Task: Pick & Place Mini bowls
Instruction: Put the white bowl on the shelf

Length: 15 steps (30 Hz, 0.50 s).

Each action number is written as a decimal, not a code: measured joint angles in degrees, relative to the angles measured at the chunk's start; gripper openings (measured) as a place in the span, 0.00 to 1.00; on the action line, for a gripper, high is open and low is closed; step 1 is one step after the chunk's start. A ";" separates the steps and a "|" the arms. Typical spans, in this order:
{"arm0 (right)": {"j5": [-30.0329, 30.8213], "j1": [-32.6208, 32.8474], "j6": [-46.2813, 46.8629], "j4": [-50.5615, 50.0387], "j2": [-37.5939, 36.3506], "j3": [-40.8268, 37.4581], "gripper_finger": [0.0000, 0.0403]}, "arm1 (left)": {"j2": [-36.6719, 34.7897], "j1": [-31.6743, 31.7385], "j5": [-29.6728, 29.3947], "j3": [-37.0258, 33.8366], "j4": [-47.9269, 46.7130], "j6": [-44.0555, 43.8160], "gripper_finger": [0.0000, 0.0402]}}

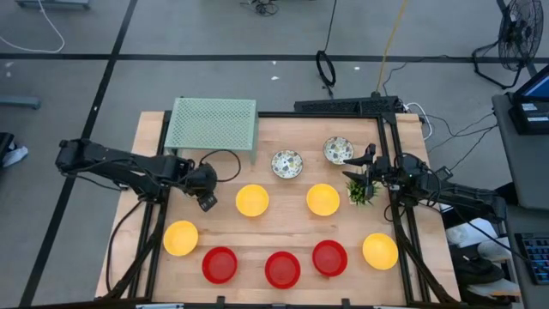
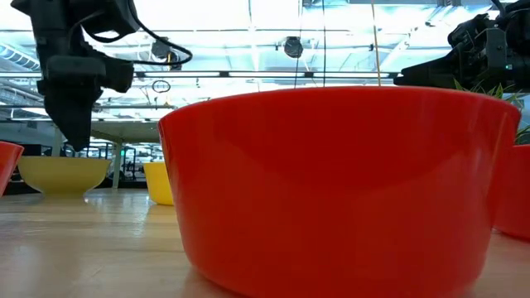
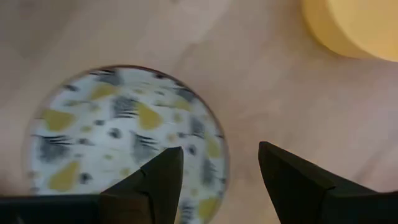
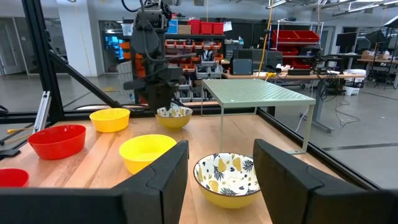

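A white patterned mini bowl [image 3: 112, 130] sits on the table right under my left gripper [image 3: 217, 155], which points down and is open. One finger hangs over the bowl's inside and the other outside its rim. The right wrist view shows this gripper [image 4: 163, 102] just above that bowl [image 4: 176, 117]. Two more patterned bowls [image 1: 286, 164] [image 1: 338, 150] stand farther back. Yellow bowls [image 1: 252, 200] [image 1: 322, 199] and red bowls [image 1: 282, 269] rest nearer the front. My right gripper [image 1: 371, 172] waits level and open at the right, facing a patterned bowl [image 4: 227, 177].
A pale green mesh rack [image 1: 213, 123] stands at the far left of the table. A small green plant [image 1: 358, 190] sits beside my right gripper. More yellow bowls [image 1: 181, 238] [image 1: 380, 251] and red bowls [image 1: 220, 264] [image 1: 329, 257] line the near part of the table.
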 joint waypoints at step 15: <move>0.00 0.00 0.00 0.00 0.00 -0.01 0.42 | 6.92 -0.02 0.53 -4.29 0.06 -2.56 0.53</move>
